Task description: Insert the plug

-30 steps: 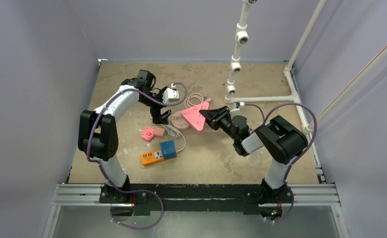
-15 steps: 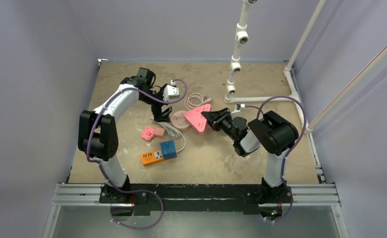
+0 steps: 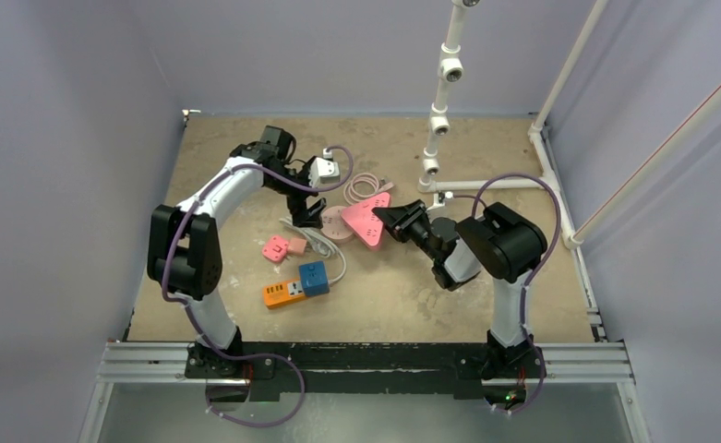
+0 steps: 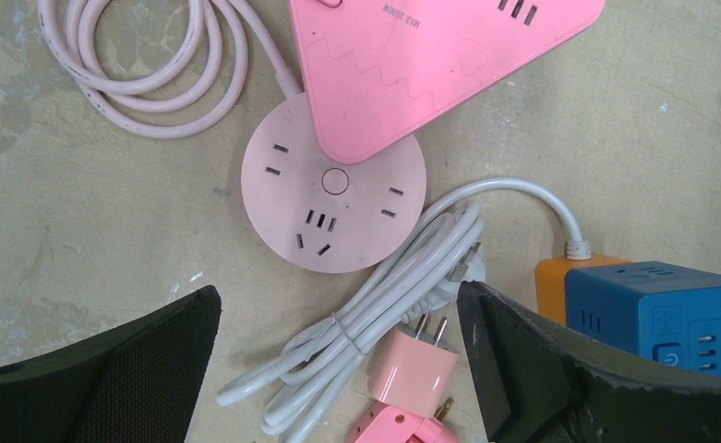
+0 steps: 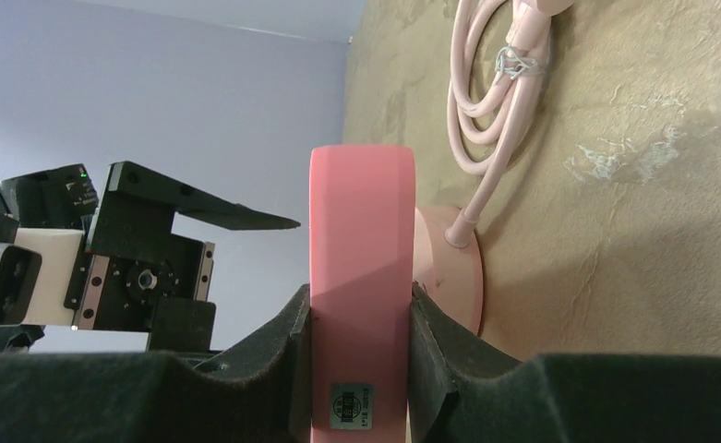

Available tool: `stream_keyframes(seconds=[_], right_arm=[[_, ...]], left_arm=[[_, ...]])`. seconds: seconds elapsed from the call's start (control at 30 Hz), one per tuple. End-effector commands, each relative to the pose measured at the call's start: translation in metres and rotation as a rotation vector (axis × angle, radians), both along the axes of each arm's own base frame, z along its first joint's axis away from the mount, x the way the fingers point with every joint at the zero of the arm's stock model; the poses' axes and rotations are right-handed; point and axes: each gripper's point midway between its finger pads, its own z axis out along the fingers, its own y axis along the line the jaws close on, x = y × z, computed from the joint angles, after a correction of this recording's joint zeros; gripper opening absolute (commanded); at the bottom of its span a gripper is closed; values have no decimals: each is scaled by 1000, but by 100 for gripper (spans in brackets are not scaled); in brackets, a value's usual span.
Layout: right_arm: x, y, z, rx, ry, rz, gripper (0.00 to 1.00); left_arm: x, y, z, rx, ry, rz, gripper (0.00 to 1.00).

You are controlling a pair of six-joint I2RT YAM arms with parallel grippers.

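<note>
Below your left gripper (image 4: 336, 288), whose jaws stand wide apart with nothing between them, lies the clutter you have to sort. The pink plug (image 4: 414, 367) sits on the table (image 4: 107, 212) at the near edge of the wrist view, prongs pointing toward the round socket (image 4: 333, 189), and it touches the bundled white cable (image 4: 375, 314). It looks like the plug you want, though the cable's own plug end lies just beside it, so confirm before you commit.

Your right gripper (image 5: 361, 305) is clamped on the pink triangular strip (image 5: 361, 240), held by one edge. The strip's far corner overlaps the round socket. Whether they touch, you cannot tell.

The step in hand looks like the pick:
- Centre the left fingers over the plug body, not the cable loops, and come straight down.
- Close across the flat sides and leave the prongs fully clear.
- Watch the blue cube (image 4: 656, 314) by your right-hand finger, which leaves little room on that side.
- If the cable comes up with the plug, stop and regrip.

With the right arm, hold the strip firm and turn its slotted face toward the left arm. Match the prongs to a slot pair, then push along the prong axis.
</note>
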Motion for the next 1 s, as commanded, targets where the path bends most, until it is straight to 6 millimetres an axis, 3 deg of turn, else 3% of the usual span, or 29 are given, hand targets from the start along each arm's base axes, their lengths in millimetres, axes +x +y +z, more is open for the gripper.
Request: stream_keyframes(seconds=[0.0, 0.37, 0.6, 0.97], right_arm=[[4, 3, 22, 26, -102, 17, 0], [-4, 10, 19, 31, -127, 78, 0], [5, 8, 19, 13, -134, 62, 0], [12, 8, 1, -34, -101, 63, 0]], left_arm=[[10, -8, 9, -23, -28, 2, 99], [17, -17, 0, -14, -15, 29, 99], [19, -25, -1, -15, -17, 32, 99], [39, -55, 1, -53, -27, 92, 99]])
